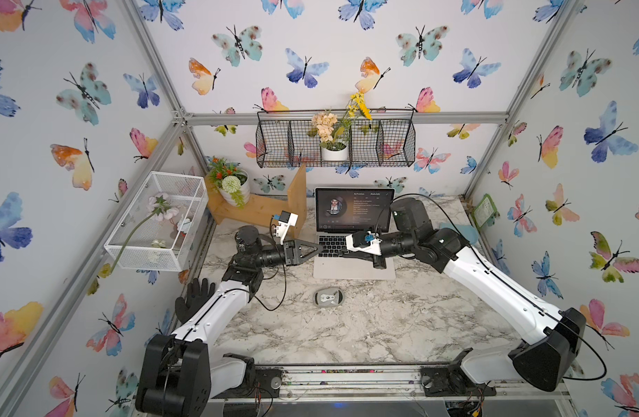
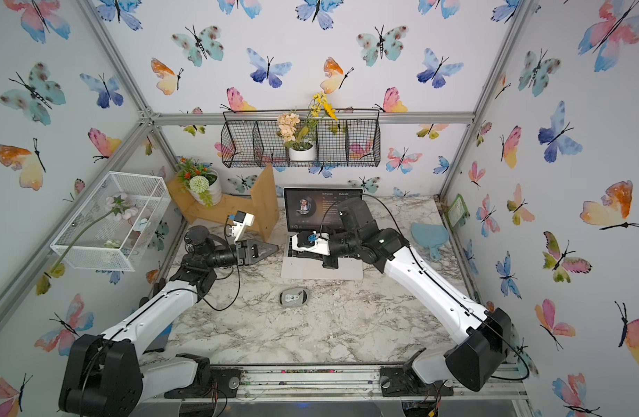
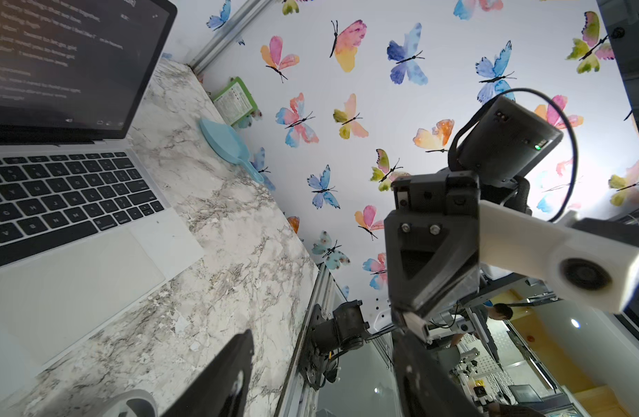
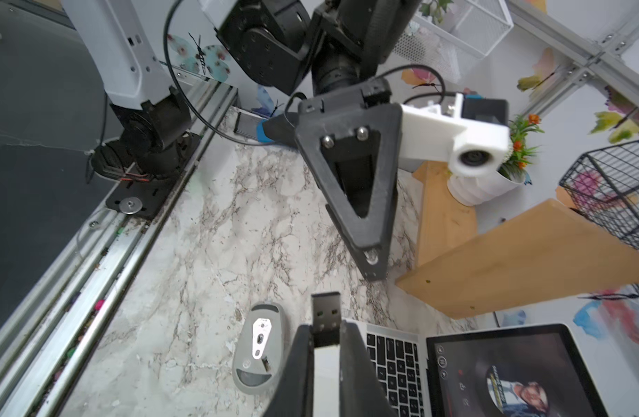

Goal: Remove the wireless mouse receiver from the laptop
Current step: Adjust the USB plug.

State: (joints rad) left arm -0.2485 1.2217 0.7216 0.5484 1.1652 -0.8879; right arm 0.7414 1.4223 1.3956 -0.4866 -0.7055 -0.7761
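Plainly, the wireless mouse receiver is out of the laptop. It is grasped by the right pincer, whose jaws are clenched on its body, and its plug end sticks out past the fingertips. In the right wrist view the receiver is seen in the air, clear of the laptop's side, with the marbled surface below it. In both top views the right pincer is seen over the left part of the keyboard, but the receiver is too small to be made out there.

The left pincer is held just beside the laptop's left edge, with its tip turned toward the right pincer. The two tips are near each other but apart. In the left wrist view its fingers are spread wide and nothing is held between them, so it is released.

The laptop stands open at the back of the surface, and a round portrait and lines of text are shown on its dark screen. A grey computer mouse lies on the surface in front of the laptop, apart from it, with what looks like its underside turned up.
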